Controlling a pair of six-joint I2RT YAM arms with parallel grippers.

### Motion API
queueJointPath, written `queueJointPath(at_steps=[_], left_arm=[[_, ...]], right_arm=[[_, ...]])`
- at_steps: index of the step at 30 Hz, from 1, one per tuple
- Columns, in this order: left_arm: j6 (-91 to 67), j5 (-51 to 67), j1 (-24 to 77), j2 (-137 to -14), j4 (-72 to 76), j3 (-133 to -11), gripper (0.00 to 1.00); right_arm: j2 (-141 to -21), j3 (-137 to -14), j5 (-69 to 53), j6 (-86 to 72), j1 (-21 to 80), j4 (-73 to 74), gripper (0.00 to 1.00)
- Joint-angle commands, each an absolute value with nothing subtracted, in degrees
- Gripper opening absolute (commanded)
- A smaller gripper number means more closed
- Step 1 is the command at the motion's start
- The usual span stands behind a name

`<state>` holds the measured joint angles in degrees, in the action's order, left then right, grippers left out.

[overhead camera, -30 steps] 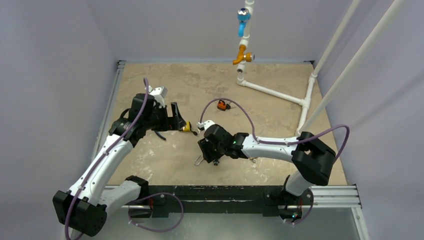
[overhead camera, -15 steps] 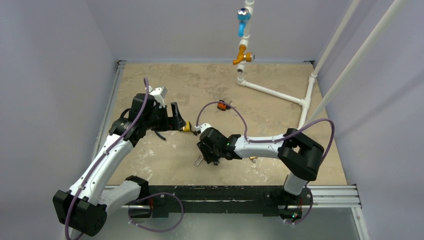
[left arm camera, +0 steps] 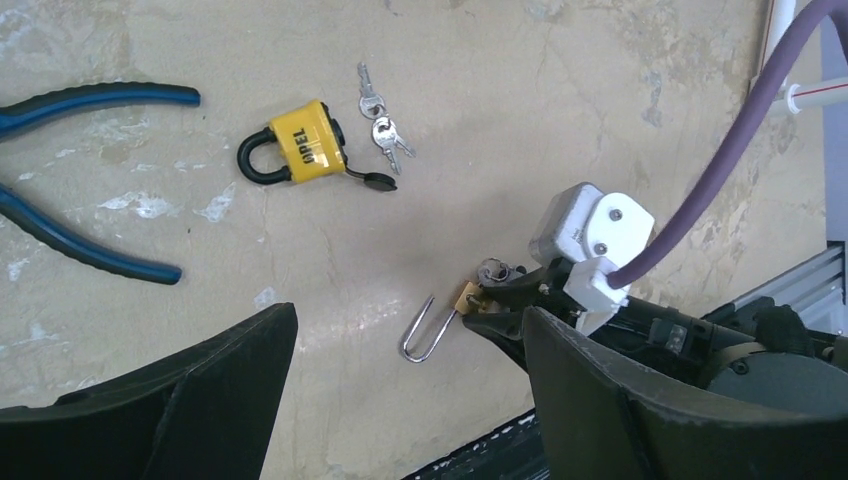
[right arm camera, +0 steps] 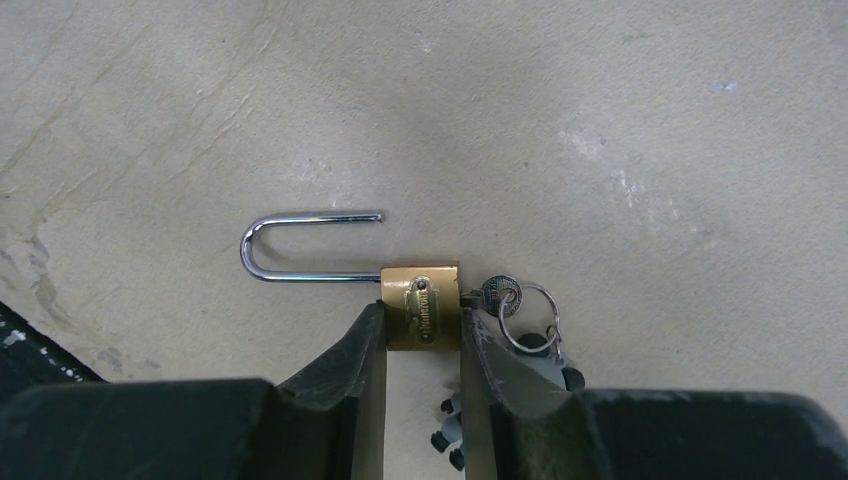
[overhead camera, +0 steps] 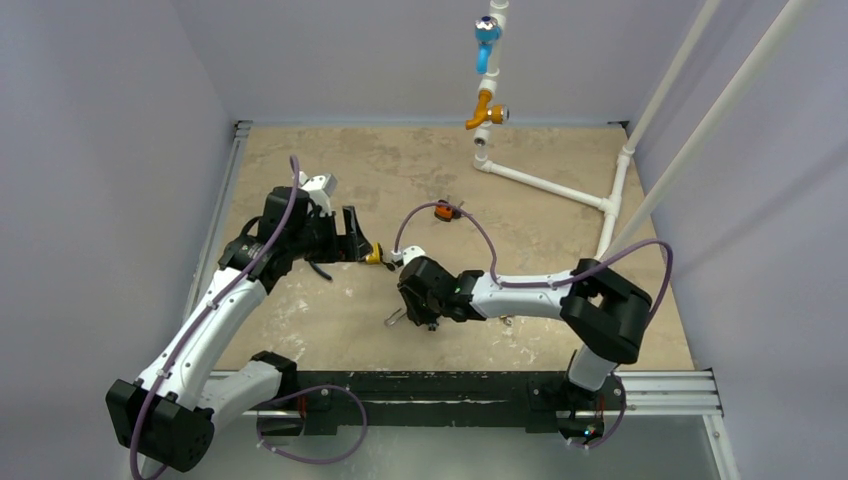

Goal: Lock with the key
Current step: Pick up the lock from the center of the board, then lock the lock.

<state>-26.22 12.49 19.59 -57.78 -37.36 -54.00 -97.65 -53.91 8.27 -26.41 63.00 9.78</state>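
The brass padlock (right arm camera: 421,305) lies flat on the table (overhead camera: 560,230), near its middle and a little toward the near edge. Its steel shackle (right arm camera: 290,245) is swung open and points left. A key (right arm camera: 497,292) sits in the bottom of the lock body, with a ring (right arm camera: 530,315) hanging from it.

The right gripper (right arm camera: 421,320) is low over the table, and its two fingers (right arm camera: 365,345) are clamped on the lock body, one against the shackle end and one against the key end.

The left gripper (left arm camera: 408,308) hangs above the table to the far left of the brass padlock, with its fingers wide apart and nothing between them. Close by it lies a yellow padlock (left arm camera: 305,150), closed, with a small bunch of keys (left arm camera: 380,125) just beside it and blue-handled pliers (left arm camera: 80,100) further left. An orange padlock (overhead camera: 443,211) lies further back, near the white pipes (overhead camera: 545,185).
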Motion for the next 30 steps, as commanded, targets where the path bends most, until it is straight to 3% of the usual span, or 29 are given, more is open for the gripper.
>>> queueJointPath(at_steps=[1, 15, 30], left_arm=[[-24.28, 16.74, 19.69, -58.99, -35.62, -54.84, 0.82], [-23.69, 33.44, 21.31, -57.38, -27.98, -54.60, 0.78], [-12.59, 27.58, 30.82, -45.04, -25.80, -58.10, 0.62]], right_arm=[[-89.95, -52.67, 11.48, -29.61, 63.06, 7.20, 0.00], [-71.61, -53.98, 16.62, -30.76, 60.53, 6.33, 0.00], [-66.92, -68.23, 13.36, -30.44, 59.76, 16.61, 0.00]])
